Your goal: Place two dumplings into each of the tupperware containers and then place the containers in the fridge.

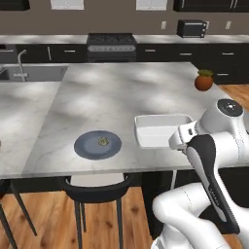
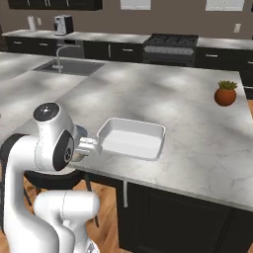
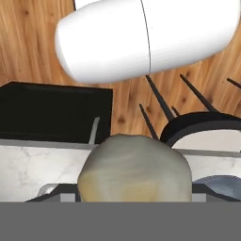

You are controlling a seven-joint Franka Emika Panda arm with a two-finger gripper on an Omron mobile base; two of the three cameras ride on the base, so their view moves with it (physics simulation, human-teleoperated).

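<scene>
Gripper (image 3: 134,200) clamps a dumpling (image 3: 134,172) near the tupperware container (image 1: 160,130); another dumpling (image 1: 102,141) rests on the blue-grey plate (image 1: 85,146).

- arm (image 1: 209,160): glossy white rounded shells, smooth, bulbous links
- dark charcoal band running along the forearm link, left base view
- round joint cap (image 1: 229,107) on top: dark grey disc, small light centre mark, white rim
- same cap (image 2: 46,111) in right base view, plus a dark grey round side disc below it
- wrist section (image 2: 89,146): white, blocky, with grey seams
- base link (image 2: 64,207): fat white cylinder, rounded ends
- no cables or screws visible
</scene>
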